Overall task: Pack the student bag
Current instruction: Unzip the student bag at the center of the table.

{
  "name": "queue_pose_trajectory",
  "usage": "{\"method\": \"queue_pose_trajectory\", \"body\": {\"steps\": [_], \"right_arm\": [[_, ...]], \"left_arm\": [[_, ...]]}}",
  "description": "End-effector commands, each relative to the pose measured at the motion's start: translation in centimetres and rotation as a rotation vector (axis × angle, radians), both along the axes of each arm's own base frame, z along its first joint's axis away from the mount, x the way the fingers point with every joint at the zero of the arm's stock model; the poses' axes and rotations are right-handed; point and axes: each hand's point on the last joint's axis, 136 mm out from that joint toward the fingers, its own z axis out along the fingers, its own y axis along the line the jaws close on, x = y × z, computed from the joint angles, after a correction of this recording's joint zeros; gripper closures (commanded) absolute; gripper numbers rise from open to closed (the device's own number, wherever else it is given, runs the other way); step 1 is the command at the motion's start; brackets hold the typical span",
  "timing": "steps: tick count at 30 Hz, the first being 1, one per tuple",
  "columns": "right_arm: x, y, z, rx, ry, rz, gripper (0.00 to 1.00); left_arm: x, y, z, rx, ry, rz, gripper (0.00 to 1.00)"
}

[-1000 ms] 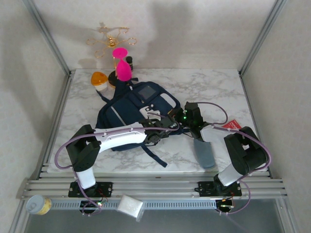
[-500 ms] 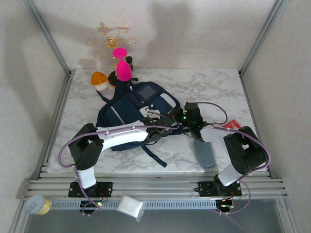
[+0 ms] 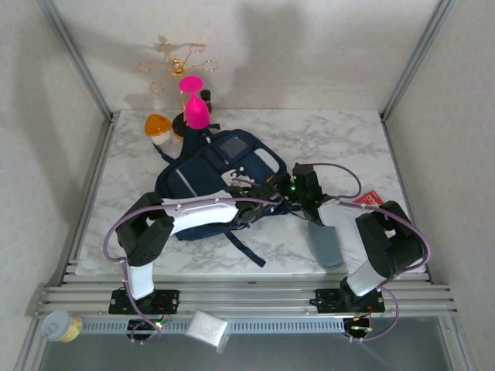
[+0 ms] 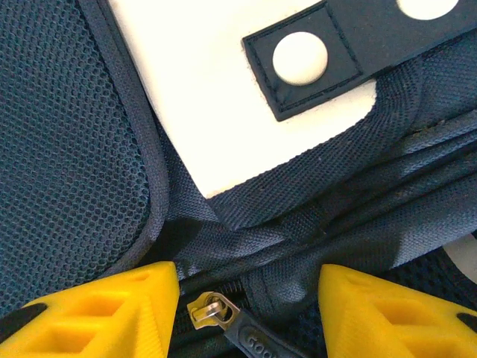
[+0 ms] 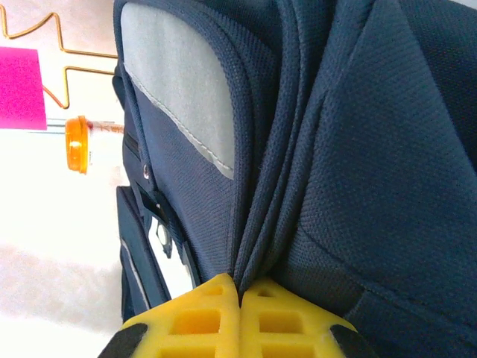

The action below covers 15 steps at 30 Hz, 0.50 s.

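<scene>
The bag (image 3: 209, 174) lies flat in the middle of the marble tabletop (image 3: 348, 139), its top end towards the near right, where both arms meet over it

The left hand (image 3: 249, 209) hovers low over the bag's upper part. In the left wrist view its yellow fingers (image 4: 97, 313) stand about half apart, gripping nothing; a zip pull (image 4: 212, 309) lies between them, touching neither. Just beyond it are a white patch (image 4: 216, 97) and a dark tab with a white snap (image 4: 302, 58)

The right hand (image 3: 285, 189) is at the bag's right edge. In the right wrist view its fingers (image 5: 201, 321) are pressed together on a fold of navy fabric (image 5: 261, 246), which rises taut from the pinch

At the far left of the tabletop, just beyond the bag, stand an orange-lidded jar (image 3: 158, 127) and a pink object (image 3: 193, 104). A grey pouch (image 3: 325, 243) lies near the right arm, apart from the bag, with a red card (image 3: 371, 199) beside it
</scene>
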Motion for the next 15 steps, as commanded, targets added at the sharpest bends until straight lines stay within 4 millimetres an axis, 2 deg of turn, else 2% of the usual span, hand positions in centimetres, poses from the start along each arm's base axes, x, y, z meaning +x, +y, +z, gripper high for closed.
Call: {"method": "queue_pose_trajectory", "body": {"steps": [1,5,8,11,15], "right_arm": [[0.2,2.2,3.3,0.057,-0.085,0.075,1.0],[0.4,2.2,3.6,0.05,-0.095,0.071,1.0],[0.5,1.9,3.6,0.037,-0.098,0.058,1.0],[0.6,1.9,3.6,0.035,-0.099,0.054,1.0],[0.7,1.9,3.4,0.033,-0.1,0.053,1.0]], "left_arm": [[-2.1,6.4,-0.8,0.108,-0.012,0.269,0.48],[-3.4,7.5,-1.1,0.127,0.021,0.245,0.48],[-3.6,8.0,-0.3,0.115,0.017,0.234,0.55],[-3.5,7.7,0.4,0.097,0.01,0.213,0.56],[-3.5,7.5,0.2,0.093,0.03,0.2,0.58]]}}
